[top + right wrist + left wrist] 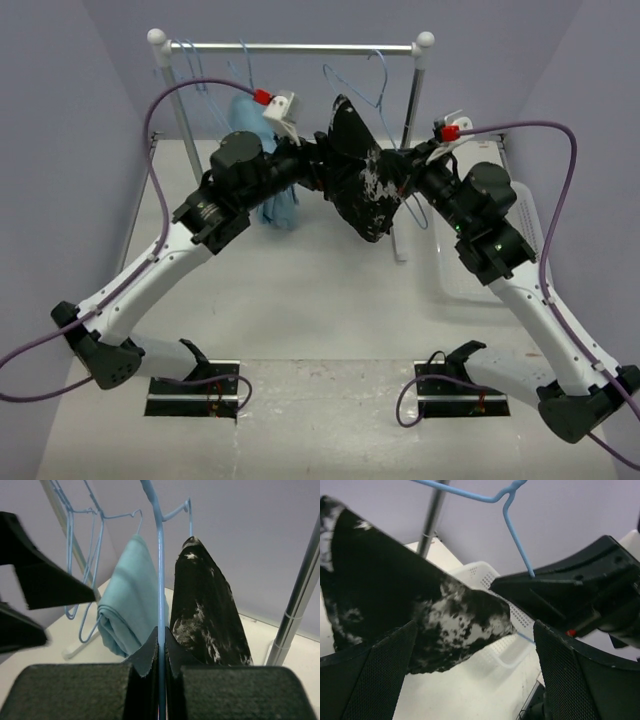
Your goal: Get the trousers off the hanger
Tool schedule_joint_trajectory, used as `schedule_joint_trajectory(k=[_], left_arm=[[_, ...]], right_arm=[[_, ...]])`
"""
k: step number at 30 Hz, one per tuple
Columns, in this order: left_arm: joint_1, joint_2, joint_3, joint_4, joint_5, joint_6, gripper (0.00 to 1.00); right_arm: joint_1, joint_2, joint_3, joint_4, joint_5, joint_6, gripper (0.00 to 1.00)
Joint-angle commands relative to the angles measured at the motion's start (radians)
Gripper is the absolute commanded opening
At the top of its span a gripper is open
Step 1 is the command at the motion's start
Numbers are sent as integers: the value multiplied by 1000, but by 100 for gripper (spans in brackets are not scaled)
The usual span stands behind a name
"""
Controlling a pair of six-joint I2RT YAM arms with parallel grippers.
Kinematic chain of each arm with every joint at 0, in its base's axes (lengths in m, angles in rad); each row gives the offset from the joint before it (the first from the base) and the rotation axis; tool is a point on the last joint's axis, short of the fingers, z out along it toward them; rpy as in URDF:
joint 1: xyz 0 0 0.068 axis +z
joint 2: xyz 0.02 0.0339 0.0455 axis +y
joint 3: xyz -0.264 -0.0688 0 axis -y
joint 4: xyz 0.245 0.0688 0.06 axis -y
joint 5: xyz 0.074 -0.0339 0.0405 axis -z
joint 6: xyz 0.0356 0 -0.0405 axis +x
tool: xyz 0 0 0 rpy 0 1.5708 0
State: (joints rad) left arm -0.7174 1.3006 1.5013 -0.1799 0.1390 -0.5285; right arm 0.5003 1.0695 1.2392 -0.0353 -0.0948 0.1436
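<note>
**Right gripper pinching the hanger, left one wide open at the trousers**

So the right gripper (161,647) is clamped tight on the hanger (160,580). The thin blue wire runs straight up out of the seam between its fingers. The left gripper (475,630) has its jaws spread as far as they go, with nothing in them. The trousers (420,610) hang across the gap just past its fingertips, and I can't tell if the cloth touches the pad on that side.

Counts:
- Two arms and two grippers.
- One pair of trousers and one blue garment (127,600).
- One basket (450,275) and one rail (290,46).
- Hangers: the gripped one, plus a bunch at the left end of the rail. Their wires overlap too much for an exact count.

As far as I can tell the trousers hang off the gripped hanger, right between the two grippers and under the right half of the rail. Their long axis runs up and down, with a narrow top up by the rail and a wider bottom hanging free above the table (300,320). From the top camera the bottom end slants a bit towards the right arm.

The blue garment hangs just to their left, partly hidden by the left arm. The basket sits on the table off to the right, under the right arm.
</note>
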Motion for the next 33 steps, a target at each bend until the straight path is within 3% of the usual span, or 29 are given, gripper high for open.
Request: schedule_joint_trajectory(k=[1, 4, 9, 13, 21, 26, 29, 30, 33], left_arm=[[-71, 72, 83, 115, -111, 13, 100], [-83, 120, 79, 210, -220, -7, 100], [-85, 146, 63, 321, -242, -87, 100], [-86, 158, 42, 370, -263, -111, 94], [-93, 209, 79, 286, -208, -123, 72], [-126, 161, 27, 255, -300, -102, 79], [-131, 157, 34, 264, -331, -68, 66], [-134, 160, 40, 269, -331, -58, 55], [-139, 183, 76, 278, -316, -7, 42]], right_arm=[[62, -88, -49, 213, 35, 17, 0], [102, -109, -83, 219, 61, 16, 0], [155, -123, -122, 222, 119, 8, 0], [176, -128, -148, 230, 115, 24, 0], [213, -117, -147, 247, 170, 14, 0], [211, -91, -118, 222, 218, -1, 0], [213, -82, -124, 222, 181, -1, 0], [213, -79, -130, 222, 169, 5, 0], [215, -65, -133, 213, 147, 10, 0]])
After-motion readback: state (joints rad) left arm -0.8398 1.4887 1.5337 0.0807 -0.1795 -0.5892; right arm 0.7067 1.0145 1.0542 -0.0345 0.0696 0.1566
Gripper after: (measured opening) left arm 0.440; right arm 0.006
